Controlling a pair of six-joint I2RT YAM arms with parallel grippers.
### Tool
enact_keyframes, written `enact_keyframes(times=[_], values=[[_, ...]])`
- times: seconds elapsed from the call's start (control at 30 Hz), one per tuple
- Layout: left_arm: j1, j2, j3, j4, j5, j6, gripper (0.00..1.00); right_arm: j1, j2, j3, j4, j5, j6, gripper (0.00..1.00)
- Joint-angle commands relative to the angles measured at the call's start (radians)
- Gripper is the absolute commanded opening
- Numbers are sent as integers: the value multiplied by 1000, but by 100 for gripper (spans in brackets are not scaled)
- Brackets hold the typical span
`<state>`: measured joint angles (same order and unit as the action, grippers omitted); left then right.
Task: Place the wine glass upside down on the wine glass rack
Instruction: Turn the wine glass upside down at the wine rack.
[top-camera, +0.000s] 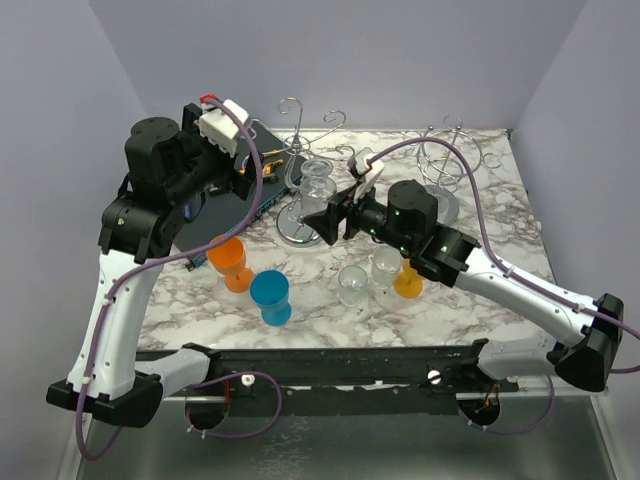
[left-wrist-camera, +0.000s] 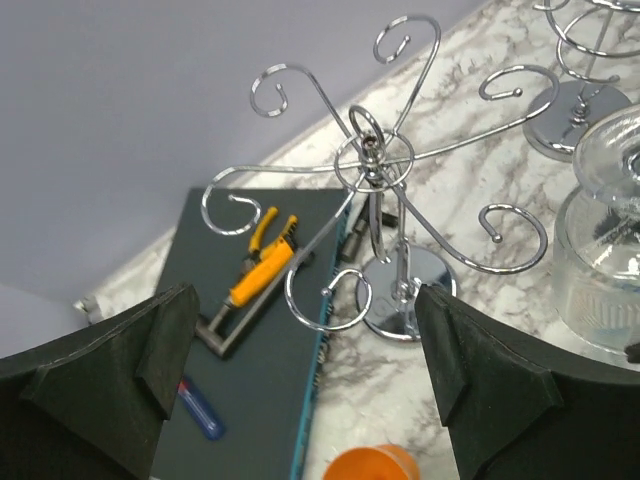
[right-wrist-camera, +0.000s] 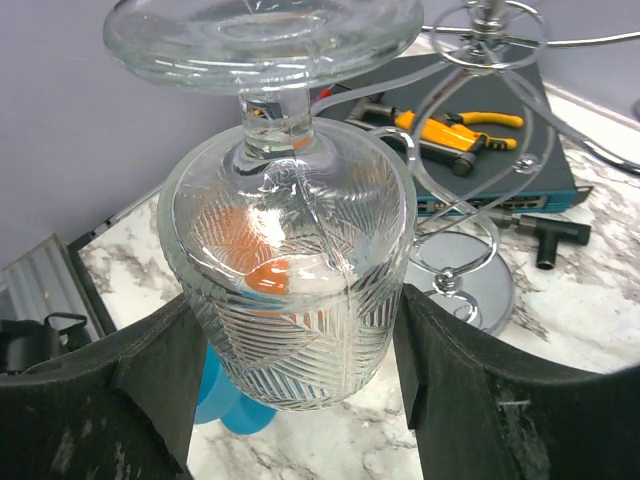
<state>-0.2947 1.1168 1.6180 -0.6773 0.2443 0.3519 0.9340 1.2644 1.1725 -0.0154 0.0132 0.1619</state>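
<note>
Nearest, a blue cup and an orange cup are standing on the bench. Right fingers are pinching the wine glass, inverted, just beside the wine glass rack. Left fingers are hovering spread wide, gripping nothing, farther back over the rack's left side.

Marble-look tabletop sat under the right pincer. Plain lilac-grey walls stood beyond it and off to both sides. Grey floor showed in front of it, past the near edge. Light was even.
</note>
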Motion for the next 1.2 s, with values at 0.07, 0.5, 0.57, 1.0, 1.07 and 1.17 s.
enact_keyframes(times=[0.07, 0.5, 0.57, 1.0, 1.07, 1.17], values=[[0, 65, 41, -194, -40, -169, 99, -44, -18, -18, 105, -5, -11, 1], [0, 70, 22, -183, -178, -204, 99, -98, -19, -43, 47, -23, -44, 1], [0, 67, 14, -182, -193, -197, 99, -101, -22, -52, 32, -17, -53, 1], [0, 49, -24, -175, -236, -180, 89, -127, 39, -42, 42, -38, -86, 1], [0, 52, -33, -168, -264, -179, 85, -134, 53, -34, 49, -49, -90, 0], [0, 51, -42, -164, -268, -180, 82, -147, 73, -28, 63, -67, -93, 1]])
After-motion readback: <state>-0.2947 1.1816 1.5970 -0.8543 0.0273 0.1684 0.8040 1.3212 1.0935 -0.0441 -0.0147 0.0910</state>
